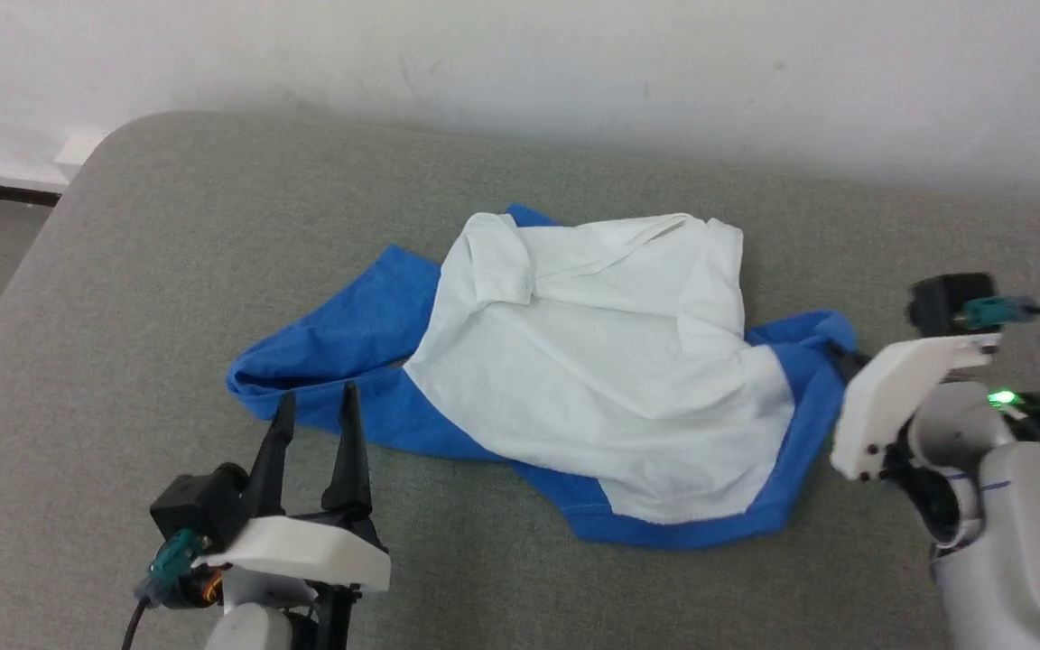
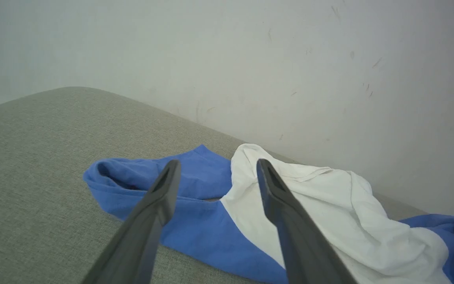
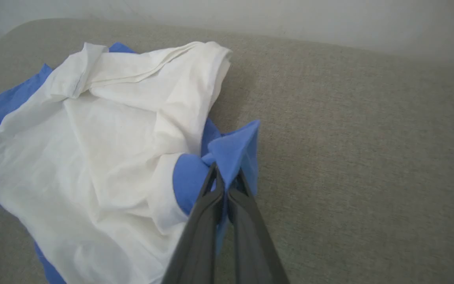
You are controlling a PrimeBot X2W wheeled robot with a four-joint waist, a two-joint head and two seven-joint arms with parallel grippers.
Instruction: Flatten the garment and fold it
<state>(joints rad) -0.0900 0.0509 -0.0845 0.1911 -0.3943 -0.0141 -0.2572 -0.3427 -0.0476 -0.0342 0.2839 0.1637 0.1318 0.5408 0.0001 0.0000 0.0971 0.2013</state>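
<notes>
Flattening — right gripper pinches shirt by blue sleeve, left gripper spread — next you draw sleeve outward

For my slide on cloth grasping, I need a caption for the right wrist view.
Right gripper shut on a blue fold of the crumpled, soft white-and-blue shirt lying on the grey fabric surface.

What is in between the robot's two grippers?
In the head view, the crumpled white shirt with royal-blue sleeves lies between the open left gripper and the right gripper, shut on its blue sleeve.
</notes>
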